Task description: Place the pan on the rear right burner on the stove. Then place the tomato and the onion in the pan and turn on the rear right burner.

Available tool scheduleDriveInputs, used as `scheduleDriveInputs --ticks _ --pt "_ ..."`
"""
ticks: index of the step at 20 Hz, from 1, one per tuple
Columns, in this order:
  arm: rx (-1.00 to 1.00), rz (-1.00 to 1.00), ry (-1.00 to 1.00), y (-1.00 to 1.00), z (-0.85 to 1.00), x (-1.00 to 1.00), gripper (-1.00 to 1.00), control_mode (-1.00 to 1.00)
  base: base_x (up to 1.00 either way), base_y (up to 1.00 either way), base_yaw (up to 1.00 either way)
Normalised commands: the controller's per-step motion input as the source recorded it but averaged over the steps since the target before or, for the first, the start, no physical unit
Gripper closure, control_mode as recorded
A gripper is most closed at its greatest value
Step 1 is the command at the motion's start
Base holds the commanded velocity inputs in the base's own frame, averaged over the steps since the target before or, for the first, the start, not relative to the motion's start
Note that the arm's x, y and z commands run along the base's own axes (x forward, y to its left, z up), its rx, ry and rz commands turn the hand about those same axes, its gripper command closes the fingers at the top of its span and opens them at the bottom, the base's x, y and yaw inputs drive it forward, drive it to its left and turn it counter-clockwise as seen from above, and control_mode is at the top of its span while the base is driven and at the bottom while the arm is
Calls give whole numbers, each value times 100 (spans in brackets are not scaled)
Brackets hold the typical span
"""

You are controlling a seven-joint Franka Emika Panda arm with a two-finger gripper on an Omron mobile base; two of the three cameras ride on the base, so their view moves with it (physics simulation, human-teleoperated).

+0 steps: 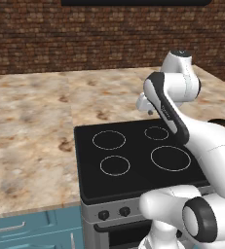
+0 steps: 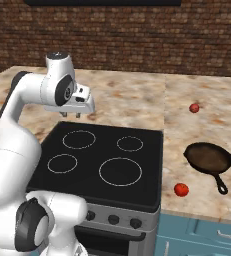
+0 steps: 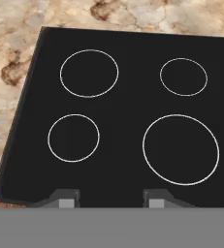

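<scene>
While the gripper is hanging over the stove with its jaws parted and nothing between them, the arm is needing to swing right toward the pan on the counter (between onion and tomato), gripping its handle squarely. The left base view is cutting the pan off behind the arm.

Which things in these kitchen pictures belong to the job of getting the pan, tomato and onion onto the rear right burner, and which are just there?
Belong to the job:
pan, on the counter right of the stove
tomato, in front of the pan
onion, behind the pan
rear right burner, bare
stove
gripper, empty, above the stove

Just there:
counter
brick wall
</scene>
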Motion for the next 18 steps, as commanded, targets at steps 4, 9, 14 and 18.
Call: scheduleDriveInputs --ticks 4,9,14,18 --pt "0 0 0 0 0 -4 -100 -100 0 0 0" --pt "0 -1 -2 -16 0 -7 -100 -100 0 0 0" --pt "0 0 0 -36 0 0 -100 -100 0 0 0" --pt "0 0 0 -46 0 0 -100 -100 0 0 0"
